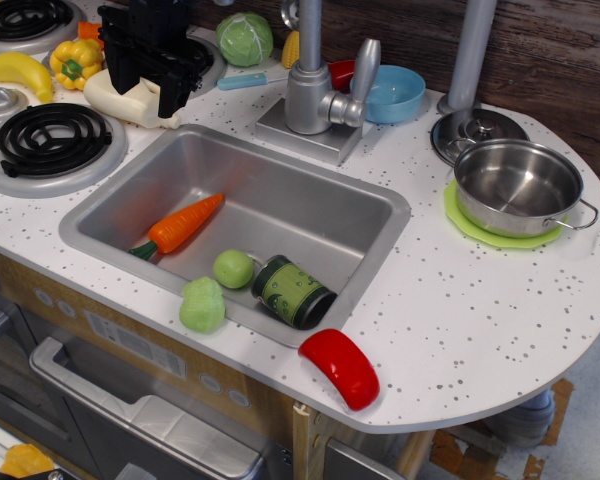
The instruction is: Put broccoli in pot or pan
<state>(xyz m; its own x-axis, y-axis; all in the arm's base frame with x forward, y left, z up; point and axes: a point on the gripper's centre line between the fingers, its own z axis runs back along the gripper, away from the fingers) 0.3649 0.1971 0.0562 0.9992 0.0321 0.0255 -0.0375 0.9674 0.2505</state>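
Observation.image looks down on a toy kitchen counter, and the black gripper (152,55) hangs at the far left corner, over the strip between the two coil burners. Its fingers stand wide open and carry nothing; nothing shows beneath them except a cream-coloured toy (130,100) lying on the counter.

Outward from there, the sink (280,190) holds an orange carrot (180,225), a smooth yellow-green ball (233,268) and a dark green can (293,292) on its side. The broccoli (202,304) sits at the sink's front rim, toward the near edge of the counter, just beside the ball and well apart from the gripper.

It looks soft, light and matte, so it should squash and grip easily; a pinch across its lumpy middle from above seems best, though perched on the rim it may tip or roll inward.

The steel pot (518,187) stands empty on a green mat (460,222) at the far right edge, its lid (477,132) behind it, a blue bowl (395,93) and a light-green cabbage (244,38) along the back. A red toy (340,368) lies near the front edge.
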